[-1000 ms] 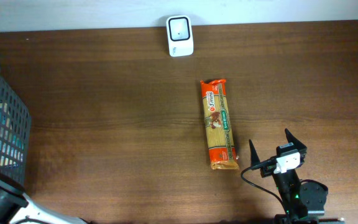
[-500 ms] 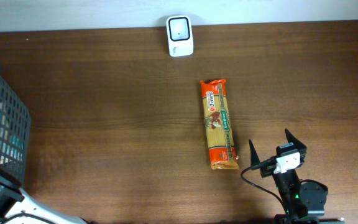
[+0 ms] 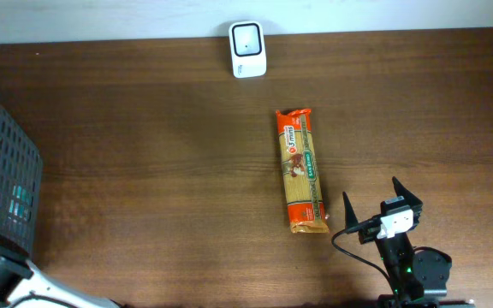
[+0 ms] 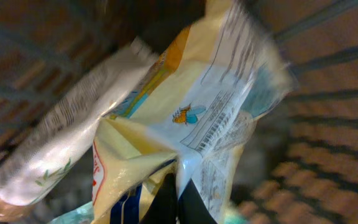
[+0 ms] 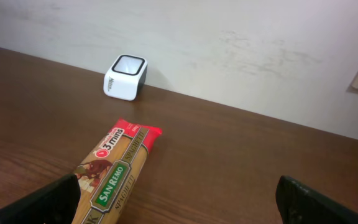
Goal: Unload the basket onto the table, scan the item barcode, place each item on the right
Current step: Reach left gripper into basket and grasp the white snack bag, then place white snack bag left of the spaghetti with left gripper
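Left wrist view: left gripper (image 4: 178, 188) pinches a yellow-and-white packet (image 4: 197, 118) inside the basket (image 3: 11, 162). The scanner (image 3: 248, 50) lies well apart, toward the far table edge. The right gripper (image 3: 371, 190) is spread beside the spaghetti pack (image 3: 302, 171).

**Scanner, pasta, and a crumpled packet**

A white, boxy barcode scanner (image 3: 248, 38) stood at the far edge of the table (image 3: 144, 171), window up. The long orange-and-yellow spaghetti packet (image 3: 302, 171) lay flat, well apart from it. In the dark wire basket (image 3: 7, 171), a crumpled yellow-and-white plastic packet (image 4: 210, 106) showed its barcode, one fold nipped in the left gripper (image 4: 180, 202).
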`<control>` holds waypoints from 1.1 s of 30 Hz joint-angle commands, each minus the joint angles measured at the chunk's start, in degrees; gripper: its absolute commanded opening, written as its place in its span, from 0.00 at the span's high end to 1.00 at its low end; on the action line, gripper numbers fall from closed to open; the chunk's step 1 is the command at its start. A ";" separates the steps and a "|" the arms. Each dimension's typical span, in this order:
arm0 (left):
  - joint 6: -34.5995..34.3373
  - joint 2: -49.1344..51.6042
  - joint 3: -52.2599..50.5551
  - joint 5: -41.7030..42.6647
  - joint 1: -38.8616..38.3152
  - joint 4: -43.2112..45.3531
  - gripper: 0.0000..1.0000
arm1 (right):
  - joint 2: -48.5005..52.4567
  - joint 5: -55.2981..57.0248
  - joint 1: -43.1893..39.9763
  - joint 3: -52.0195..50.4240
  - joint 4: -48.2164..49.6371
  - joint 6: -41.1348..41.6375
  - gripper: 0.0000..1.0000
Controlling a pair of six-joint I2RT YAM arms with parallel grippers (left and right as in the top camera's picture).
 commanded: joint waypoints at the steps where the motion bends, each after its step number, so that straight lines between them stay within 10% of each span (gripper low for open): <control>1: -4.61 -11.43 4.96 7.89 0.13 1.38 1.00 | -0.42 -0.31 -0.42 -0.50 -0.04 0.44 0.01; 10: -8.00 -29.97 4.98 20.15 -6.03 6.95 1.00 | -0.42 -0.31 -0.42 -0.50 -0.04 0.44 0.01; 19: 4.46 -29.68 -11.56 20.02 -39.34 -5.62 1.00 | -0.42 -0.31 -0.42 -0.50 -0.04 0.42 0.01; 25: 4.76 -29.66 -45.53 21.31 -56.94 18.78 1.00 | -0.42 -0.31 -0.42 -0.50 -0.04 0.44 0.01; 31: 5.20 -29.62 -58.45 17.99 -68.08 31.08 1.00 | -0.42 -0.31 -0.42 -0.50 -0.04 0.42 0.01; 33: 5.18 -29.62 -58.64 16.39 -69.79 31.04 0.38 | -0.42 -0.31 -0.42 -0.50 -0.04 0.44 0.01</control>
